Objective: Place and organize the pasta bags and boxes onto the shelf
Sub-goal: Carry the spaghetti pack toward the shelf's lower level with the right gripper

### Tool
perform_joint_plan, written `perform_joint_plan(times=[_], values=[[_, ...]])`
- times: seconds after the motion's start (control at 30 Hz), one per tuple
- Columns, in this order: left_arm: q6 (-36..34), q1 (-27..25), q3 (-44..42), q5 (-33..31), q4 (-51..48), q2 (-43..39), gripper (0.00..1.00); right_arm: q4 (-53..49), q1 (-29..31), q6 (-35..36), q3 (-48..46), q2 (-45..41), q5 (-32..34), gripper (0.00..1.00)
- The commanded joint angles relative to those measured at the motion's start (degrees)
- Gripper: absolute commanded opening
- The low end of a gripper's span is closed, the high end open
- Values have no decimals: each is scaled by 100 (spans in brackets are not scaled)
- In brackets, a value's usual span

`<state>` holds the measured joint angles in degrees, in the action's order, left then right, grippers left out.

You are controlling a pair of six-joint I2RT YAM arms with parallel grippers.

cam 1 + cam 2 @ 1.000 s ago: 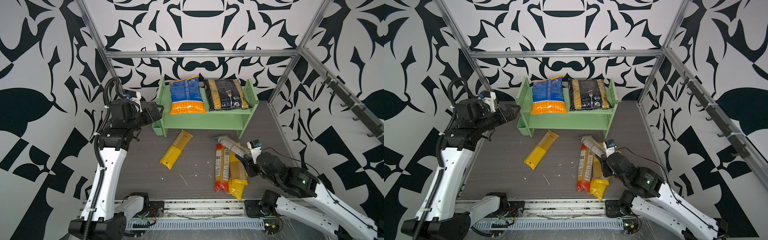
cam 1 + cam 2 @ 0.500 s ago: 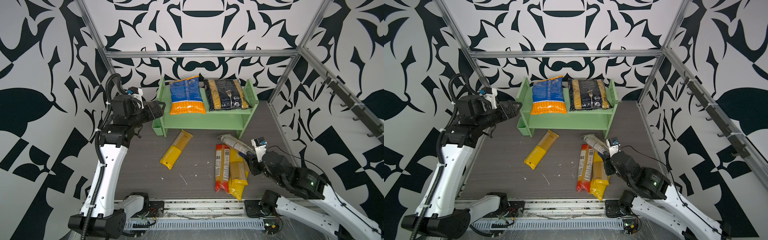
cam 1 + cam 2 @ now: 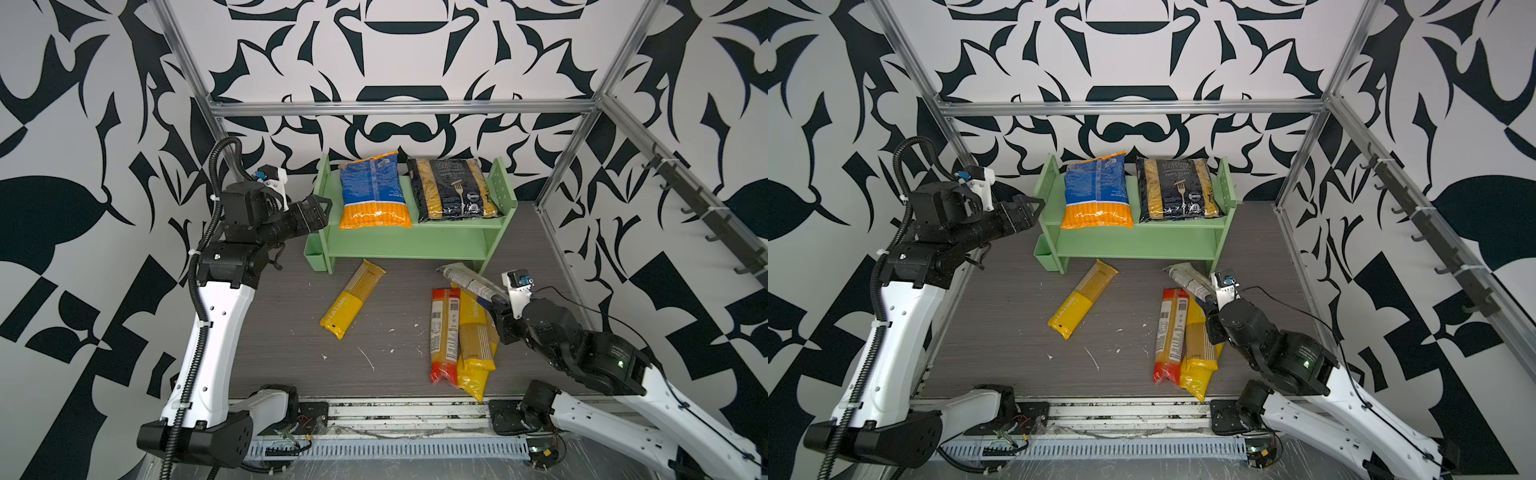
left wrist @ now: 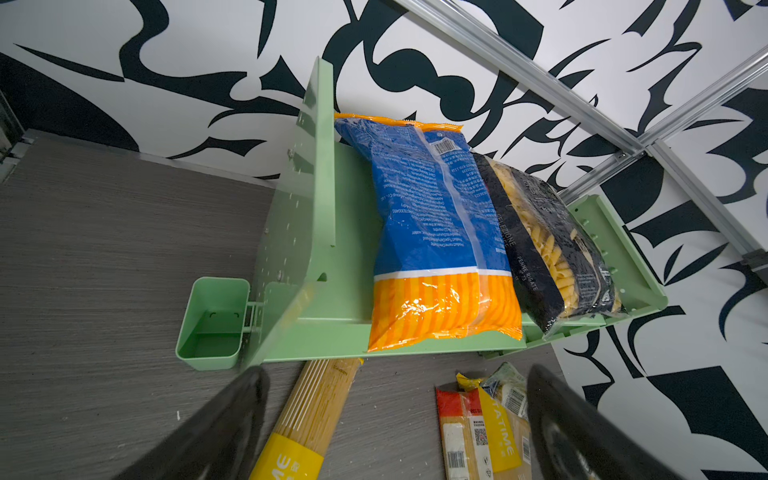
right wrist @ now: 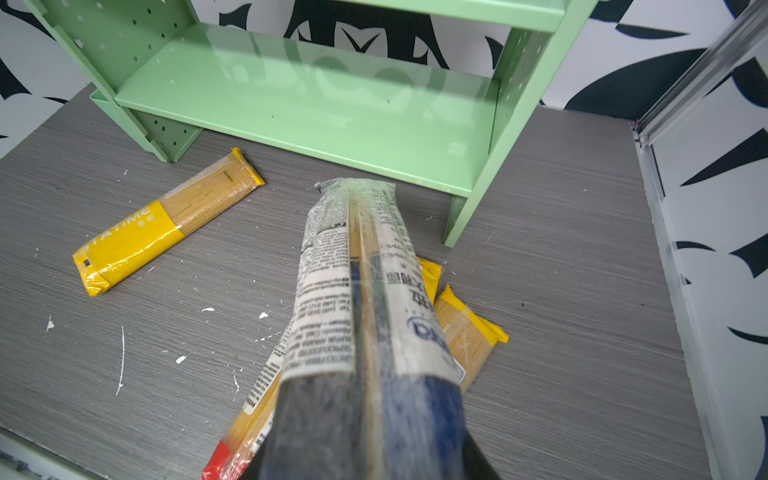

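Two wide bags, a blue-orange bag [image 3: 374,195] and a black penne bag [image 3: 455,191], lie side by side on the top tier of the pale green shelf [image 3: 407,245], and of five narrow spaghetti packs a yellow pack [image 3: 353,297] lies alone on the floor, seemingly three overlap in a pile [image 3: 461,336], the right gripper [image 3: 496,306] clamps the blue-ended pack [image 3: 465,277], and the left gripper [image 3: 322,212] gapes empty.

A small green cup [image 3: 314,257] stands at the far left of the grey wood-grain tabletop [image 3: 286,332], and white flecks [image 3: 368,360] are scattered over the tabletop's middle. Black-and-white patterned walls [image 3: 395,54] close the far, left and right sides behind a silver frame [image 3: 399,108]. A rail of dark hooks [image 3: 706,214] runs along the right wall, and a slotted pale duct [image 3: 386,449] lies along the near edge.
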<state>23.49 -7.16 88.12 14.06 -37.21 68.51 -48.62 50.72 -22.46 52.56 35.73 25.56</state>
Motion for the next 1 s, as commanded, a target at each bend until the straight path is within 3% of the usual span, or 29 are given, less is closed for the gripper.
perform_joint_plan(times=[0.0, 0.4, 0.97], values=[[-176, -18, 186, -18, -155, 88, 100, 1193, 24, 142, 548, -38, 525, 0], [-291, -19, 532, 88, -224, 309, 99, 1622, 25, 516, 730, 134, 762, 0], [-541, -19, 981, 87, -249, 697, 99, 3236, 16, 919, -99, 559, 1490, 0]])
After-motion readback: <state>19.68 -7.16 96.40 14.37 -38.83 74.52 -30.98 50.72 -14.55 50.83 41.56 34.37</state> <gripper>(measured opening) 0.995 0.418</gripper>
